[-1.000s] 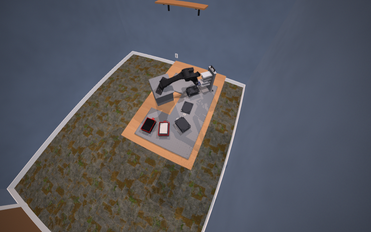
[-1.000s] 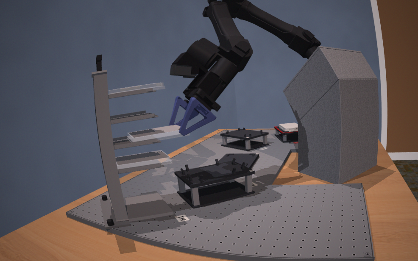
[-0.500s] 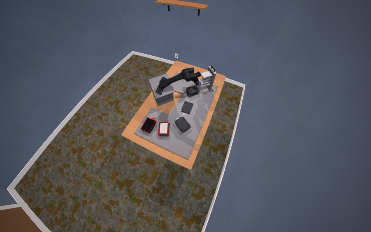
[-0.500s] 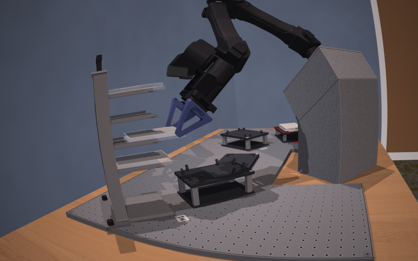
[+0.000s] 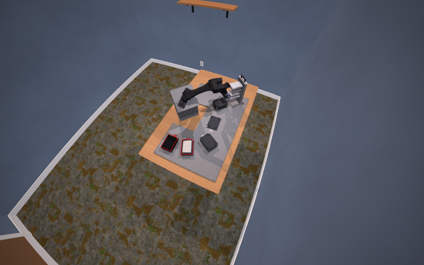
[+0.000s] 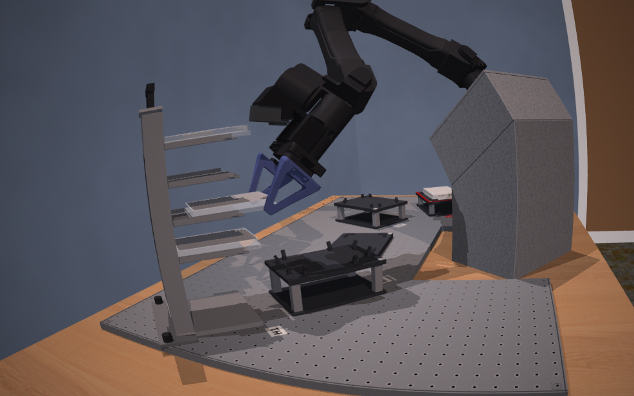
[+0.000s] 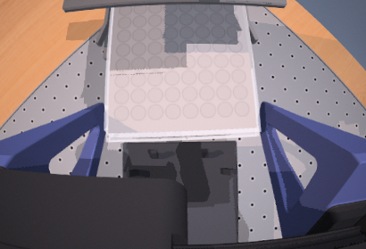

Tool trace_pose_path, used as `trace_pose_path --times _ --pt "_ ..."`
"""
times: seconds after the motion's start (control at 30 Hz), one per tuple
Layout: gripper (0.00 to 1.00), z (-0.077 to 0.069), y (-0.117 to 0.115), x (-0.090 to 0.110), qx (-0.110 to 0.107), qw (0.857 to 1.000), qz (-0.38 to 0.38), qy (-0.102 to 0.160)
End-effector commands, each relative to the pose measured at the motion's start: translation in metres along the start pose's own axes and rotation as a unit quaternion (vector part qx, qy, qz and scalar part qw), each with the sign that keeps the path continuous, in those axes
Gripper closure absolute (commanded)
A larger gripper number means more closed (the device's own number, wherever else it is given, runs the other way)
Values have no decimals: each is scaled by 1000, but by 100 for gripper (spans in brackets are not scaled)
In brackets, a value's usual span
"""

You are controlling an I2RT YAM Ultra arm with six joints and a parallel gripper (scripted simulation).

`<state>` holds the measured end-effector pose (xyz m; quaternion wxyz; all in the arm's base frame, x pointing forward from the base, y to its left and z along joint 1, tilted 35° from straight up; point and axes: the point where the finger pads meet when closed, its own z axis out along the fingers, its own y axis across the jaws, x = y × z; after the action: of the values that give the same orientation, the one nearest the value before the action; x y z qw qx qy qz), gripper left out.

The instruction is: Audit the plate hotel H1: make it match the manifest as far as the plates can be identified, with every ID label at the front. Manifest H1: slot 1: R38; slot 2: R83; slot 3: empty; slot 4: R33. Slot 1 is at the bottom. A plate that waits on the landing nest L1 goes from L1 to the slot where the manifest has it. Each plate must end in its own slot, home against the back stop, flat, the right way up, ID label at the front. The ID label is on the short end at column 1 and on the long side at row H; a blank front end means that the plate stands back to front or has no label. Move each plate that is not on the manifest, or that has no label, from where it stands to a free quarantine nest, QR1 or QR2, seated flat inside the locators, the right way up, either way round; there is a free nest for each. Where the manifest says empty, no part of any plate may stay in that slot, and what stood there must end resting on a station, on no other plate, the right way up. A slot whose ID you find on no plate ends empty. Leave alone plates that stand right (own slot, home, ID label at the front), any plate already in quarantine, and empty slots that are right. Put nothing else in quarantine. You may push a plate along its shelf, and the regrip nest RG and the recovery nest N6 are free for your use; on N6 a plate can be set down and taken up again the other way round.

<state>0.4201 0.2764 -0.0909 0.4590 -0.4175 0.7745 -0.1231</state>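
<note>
Lying flat: the plate (image 6: 221,204) rests on the second shelf from the bottom of the hotel (image 6: 153,162).
Long way: it runs from the back post out toward the pincer (image 6: 280,189); the short end faces the pincer.
Front end: it looks blank in the wrist view; no label can be read.
Sticking out: the plate's front end pokes past the shelf's front edge.
Other shelves: a clear plate lies on the bottom shelf (image 6: 216,242) and one on the top shelf (image 6: 206,135); the third shelf (image 6: 201,175) shows only its rails.
Desk: the desk (image 6: 605,314) is wood, with a grey board (image 6: 433,339) full of small holes on it.
Nests: black nests (image 6: 324,270) stand on the board; far off, a red-edged nest holds a white plate (image 6: 436,192).
Room: blue-grey walls, a mottled brown and grey floor (image 5: 108,204), a wooden wall shelf (image 5: 207,4).
Pincer: its blue fingers are wide apart and grip nothing.
Plate and pincer: the plate's front corners sit between the fingers, one finger at each side.
</note>
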Motion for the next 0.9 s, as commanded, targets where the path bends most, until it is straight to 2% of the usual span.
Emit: trace_pose_path --times 0.0,0.27,0.3,0.5,0.57,0.87 --pt "0 -1 3 -3 -4 1000 -3 -2" --pt "0 -1 3 -3 -4 1000 -3 -2" --pt "0 -15 5 -7 -8 1000 -6 3" --pt "0 -20 6 -2 -9 1000 -6 3" --pt "0 -22 4 -5 -5 1000 -2 -9" --pt "0 -33 3 5 -5 1000 -2 -8"
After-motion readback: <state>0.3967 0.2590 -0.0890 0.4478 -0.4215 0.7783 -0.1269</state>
